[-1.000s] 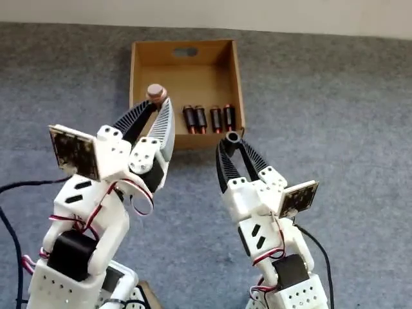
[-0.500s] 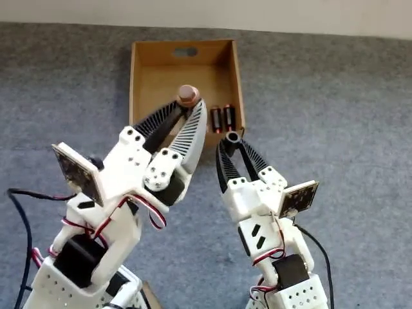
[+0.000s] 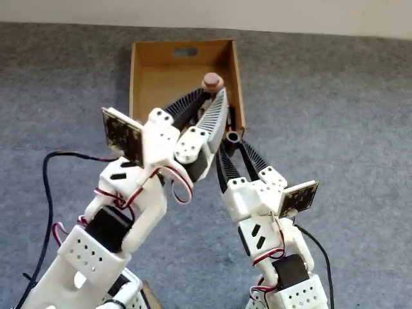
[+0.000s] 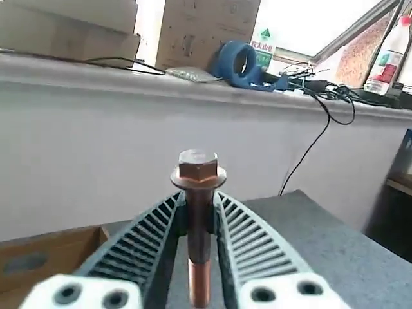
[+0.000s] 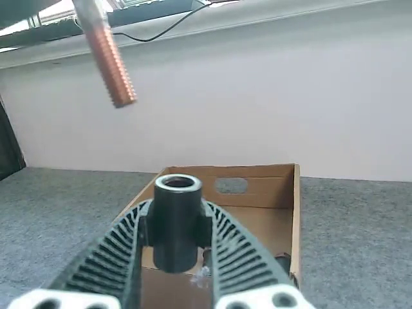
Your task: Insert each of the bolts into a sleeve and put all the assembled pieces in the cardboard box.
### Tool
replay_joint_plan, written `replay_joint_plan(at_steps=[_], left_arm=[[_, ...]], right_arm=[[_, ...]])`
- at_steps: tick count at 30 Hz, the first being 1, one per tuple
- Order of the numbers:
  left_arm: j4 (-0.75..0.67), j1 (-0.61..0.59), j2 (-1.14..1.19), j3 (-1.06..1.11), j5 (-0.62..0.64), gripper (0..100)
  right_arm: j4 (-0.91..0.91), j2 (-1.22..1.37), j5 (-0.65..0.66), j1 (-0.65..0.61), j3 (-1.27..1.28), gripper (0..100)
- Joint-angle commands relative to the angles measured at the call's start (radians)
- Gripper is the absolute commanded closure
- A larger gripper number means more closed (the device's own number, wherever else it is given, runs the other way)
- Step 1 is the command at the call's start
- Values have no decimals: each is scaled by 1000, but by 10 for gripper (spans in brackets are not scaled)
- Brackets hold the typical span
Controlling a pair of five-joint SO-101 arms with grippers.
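Note:
My left gripper (image 3: 210,96) is shut on a copper bolt (image 3: 212,82), held head up over the right side of the cardboard box (image 3: 138,71). In the left wrist view the bolt (image 4: 198,225) stands upright between the ribbed fingers (image 4: 241,235). My right gripper (image 3: 232,141) is shut on a black sleeve (image 3: 232,137), bore up, just outside the box's front wall. In the right wrist view the sleeve (image 5: 175,222) sits between the fingers, and the bolt's threaded end (image 5: 111,64) hangs tilted above it and off to one side, apart from the bore.
Grey carpet (image 3: 335,103) covers the table around the box. The box has a hand slot (image 3: 185,51) in its far wall. The left arm's body (image 3: 129,193) leans across close beside the right arm (image 3: 264,199).
The left arm has swung to the right with the bolt, from the box's left side to a spot above and behind the sleeve. The right arm has kept still.

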Motion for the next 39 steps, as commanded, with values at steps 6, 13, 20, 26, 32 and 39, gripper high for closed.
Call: replay_joint_plan(at_steps=[6,13,20,26,32,39], left_arm=[[-26,93,10,-44,0,990],[-31,87,4,36,-2,990],[-31,87,10,41,-2,990],[-31,87,12,51,-2,990],[-31,87,12,85,-2,990],[-83,84,12,70,-2,990]], right_arm=[[-24,-22,15,-8,120,993],[-24,-22,15,-8,120,993],[-24,-22,15,-8,120,993],[-24,-22,15,-8,120,993],[-24,-22,15,-8,120,993],[-24,-22,15,-8,120,993]])
